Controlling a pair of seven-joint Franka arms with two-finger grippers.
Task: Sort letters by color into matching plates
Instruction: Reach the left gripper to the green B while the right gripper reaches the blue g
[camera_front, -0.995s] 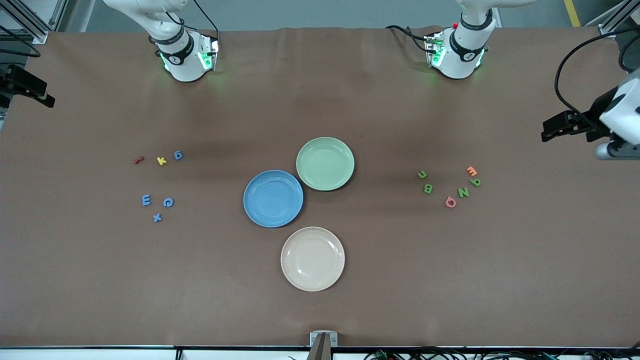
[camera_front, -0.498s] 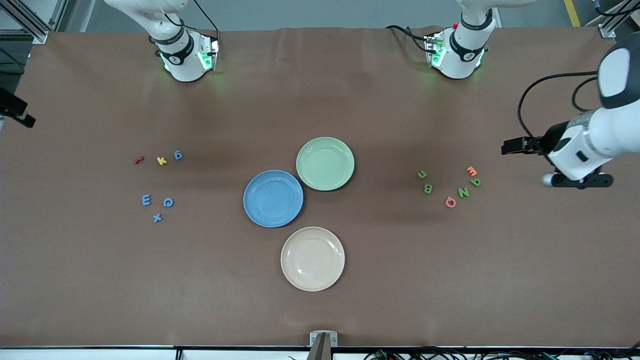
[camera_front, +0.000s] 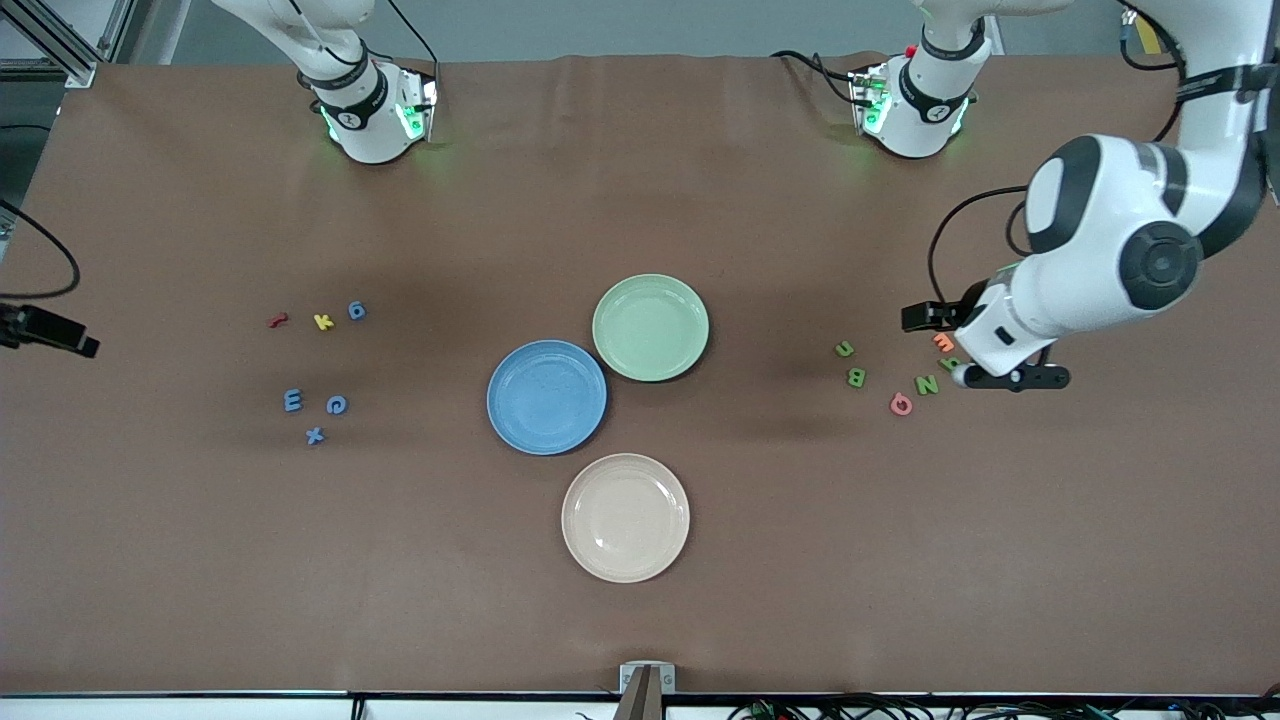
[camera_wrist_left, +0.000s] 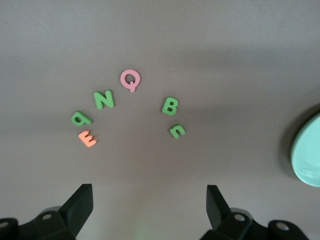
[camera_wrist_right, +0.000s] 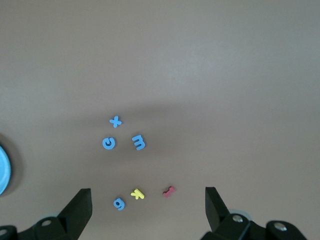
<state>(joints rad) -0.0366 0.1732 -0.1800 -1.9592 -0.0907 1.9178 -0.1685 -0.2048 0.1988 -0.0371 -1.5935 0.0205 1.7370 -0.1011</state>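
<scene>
Brown-covered table (camera_front: 640, 620); grey floor (camera_front: 600, 25)

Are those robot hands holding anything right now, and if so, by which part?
Nothing is held. The left end effector hangs open over the small green foam letters; the right end effector is open too.

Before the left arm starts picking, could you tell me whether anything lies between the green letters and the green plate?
Nothing visible does. The green letters lie toward the left arm's end of the table, and only bare tabletop separates them from the green plate. An orange letter and a pink one lie among them, not plateward.
</scene>
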